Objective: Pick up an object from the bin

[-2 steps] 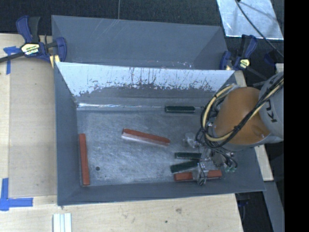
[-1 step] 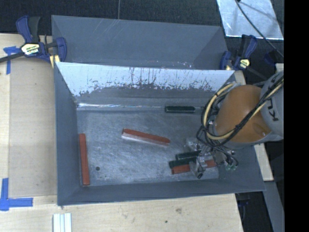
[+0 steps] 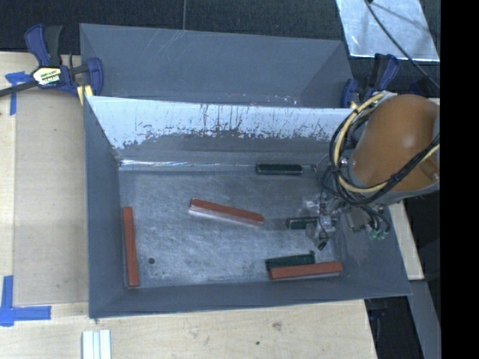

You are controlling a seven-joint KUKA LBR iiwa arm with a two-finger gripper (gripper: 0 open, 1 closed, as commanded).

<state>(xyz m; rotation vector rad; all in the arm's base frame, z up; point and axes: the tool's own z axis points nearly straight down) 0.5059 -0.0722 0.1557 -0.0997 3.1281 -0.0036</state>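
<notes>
Just beside end effector [image 3: 322,229] lies a dark bar [image 3: 299,223].

We look down on the grey metal bin [image 3: 101,223] from above and slightly to one side, close enough to see all its walls, the arm [image 3: 393,144] entering at right.

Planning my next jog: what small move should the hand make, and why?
Probably shift the hand slightly toward the left of the bin: the nearest thing, a dark green bar, lies just to the left of it, not under it.
</notes>
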